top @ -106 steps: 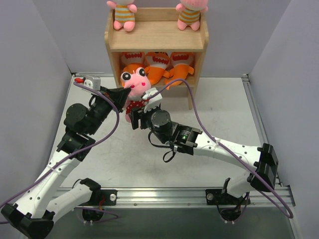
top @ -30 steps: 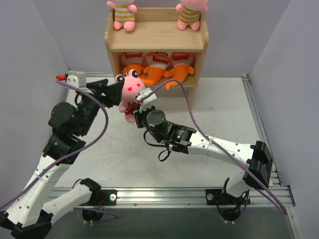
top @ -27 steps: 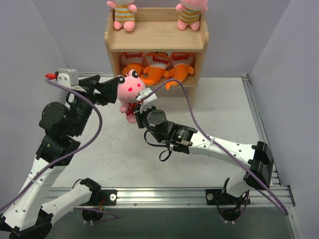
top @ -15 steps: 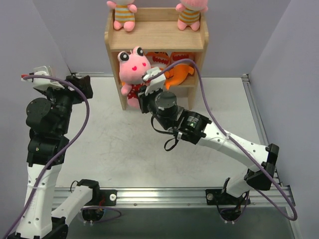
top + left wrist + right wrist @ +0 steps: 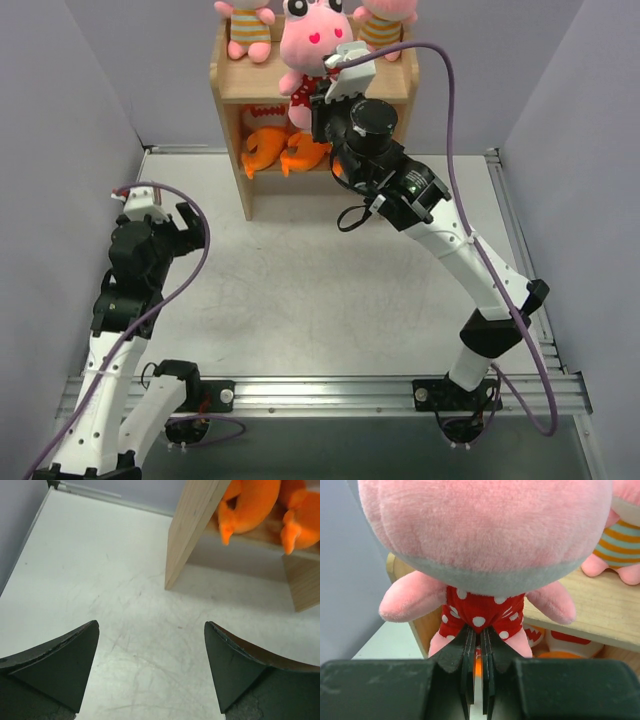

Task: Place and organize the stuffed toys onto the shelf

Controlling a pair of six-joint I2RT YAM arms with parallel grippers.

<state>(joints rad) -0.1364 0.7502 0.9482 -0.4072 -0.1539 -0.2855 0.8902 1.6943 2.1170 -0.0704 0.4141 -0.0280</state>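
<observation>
My right gripper (image 5: 312,98) (image 5: 477,635) is shut on the bottom hem of the pink doll in the red polka-dot dress (image 5: 303,40) (image 5: 485,530). It holds the doll upright in the air at the level of the shelf's top board (image 5: 262,85) (image 5: 585,605). Two striped pink dolls (image 5: 248,20) (image 5: 385,22) sit at the left and right of that top tier. Orange fish toys (image 5: 285,152) (image 5: 252,505) lie in the tier below. My left gripper (image 5: 188,222) (image 5: 150,625) is open and empty, high over the table left of the shelf.
The wooden shelf stands at the back against the far wall, its left side panel (image 5: 192,530) reaching the table. Grey walls close in both sides. A purple cable (image 5: 445,90) arcs over the right arm. A metal rail (image 5: 330,392) runs along the near edge.
The left gripper let go of the polka-dot doll, opened wide and drew back to the near left. The right arm lifted the doll from well above the table to the shelf's top.
</observation>
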